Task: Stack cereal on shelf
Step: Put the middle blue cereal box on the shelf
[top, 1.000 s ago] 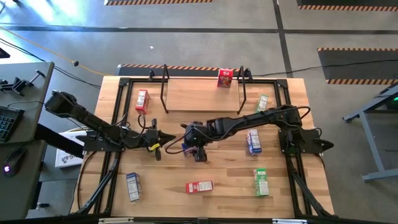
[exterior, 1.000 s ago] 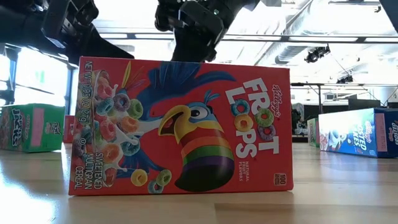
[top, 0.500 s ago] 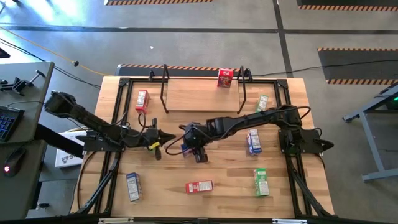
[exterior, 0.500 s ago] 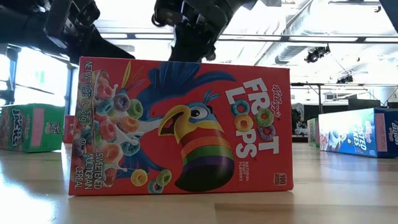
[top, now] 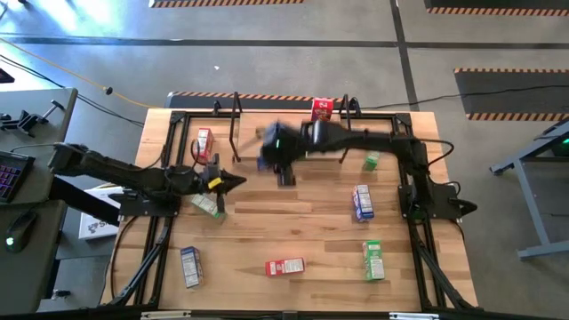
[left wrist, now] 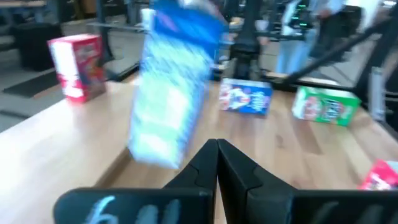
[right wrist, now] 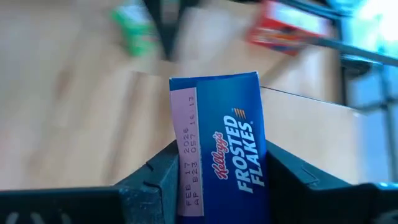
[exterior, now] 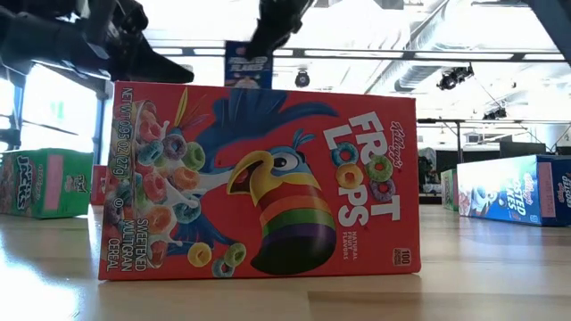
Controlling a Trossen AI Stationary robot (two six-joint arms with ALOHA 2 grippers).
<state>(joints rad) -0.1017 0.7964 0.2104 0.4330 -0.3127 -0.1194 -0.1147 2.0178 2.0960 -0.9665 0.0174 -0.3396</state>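
Transfer of one cereal box toward the shelf [top: 289,120]. Note the change over the last second: the right gripper [top: 283,153], which was low over the tabletop in front of the shelf with its fingers spread wide, has closed to a medium width and swung up to the shelf's front edge. It now grips the blue Frosted Flakes box [right wrist: 217,149]. In the right wrist view the two dark fingers [right wrist: 155,180] press the box's broad faces and the box stands upright between them, clear of the wood below. The low view shows the same box [exterior: 247,62] hanging high in the air, and the left wrist view shows it as a blurred blue shape [left wrist: 171,87], so take the arm to be moving fast.

For the task, read this as pick done and carry under way; placement is not yet made. A red box [top: 321,110] already stands at the shelf's back edge near its right hoop, so you should judge the free board beside it as the likely landing spot.

The left gripper [top: 233,182] waits in front of the shelf's left end with its fingers pressed together and holding nothing, a green box [top: 207,203] lying just beside it.

Other cereal remains on the tabletop:
- another red box [top: 204,142] just outside the shelf's left hoop
- the Froot Loops box [exterior: 259,178], well in front of the shelf
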